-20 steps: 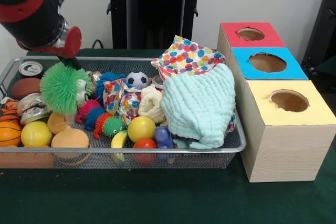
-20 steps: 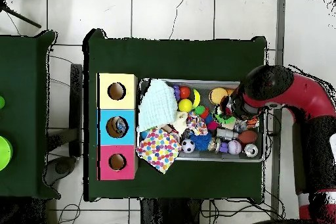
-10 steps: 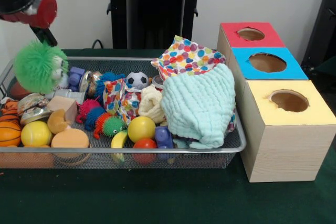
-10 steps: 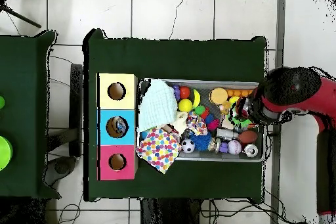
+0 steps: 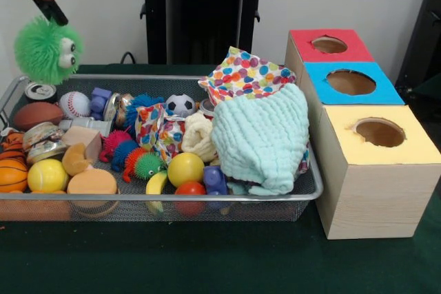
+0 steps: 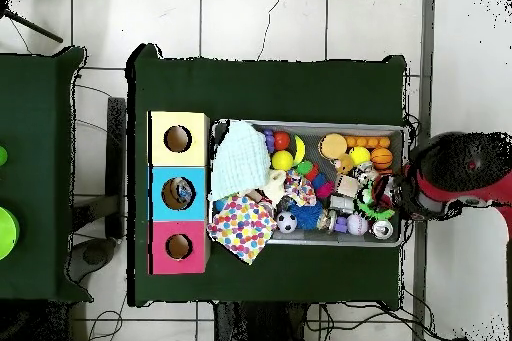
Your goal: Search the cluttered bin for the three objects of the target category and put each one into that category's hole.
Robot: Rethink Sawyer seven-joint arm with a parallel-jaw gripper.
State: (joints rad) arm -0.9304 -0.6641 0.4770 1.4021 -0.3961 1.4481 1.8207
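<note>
- Front view: gripper [image 5: 48, 10] at the top left corner, only its dark tips and a red and black end of the arm showing; it is clamped on the green fuzzy toy [image 5: 47, 49], which hangs in the air above the left end of the wire bin [image 5: 172, 197], clear of the contents, its two googly eyes facing right.
- In the bin below: a baseball [image 5: 74, 104], a brown football [image 5: 36, 114], a drink can [image 5: 40, 91], a basketball [image 5: 12, 174], a yellow ball [image 5: 47, 175]; further right a small soccer ball [image 5: 180, 105], small spiky balls in blue, pink and orange, a mint green cloth [image 5: 262, 140] and a polka-dot cloth [image 5: 244, 74] heaped at the right end.
- Beside the bin on the right, three boxes in a row, each with a round hole: red box [image 5: 329, 45] farthest, blue box [image 5: 351, 82] in the middle, yellow box [image 5: 379, 149] nearest.
- Overhead view: red arm [image 6: 465, 177] over the right end of the bin; a patch of green just beside it at the bin's right edge, too small to read clearly; the boxes sit at the bin's left end.
</note>
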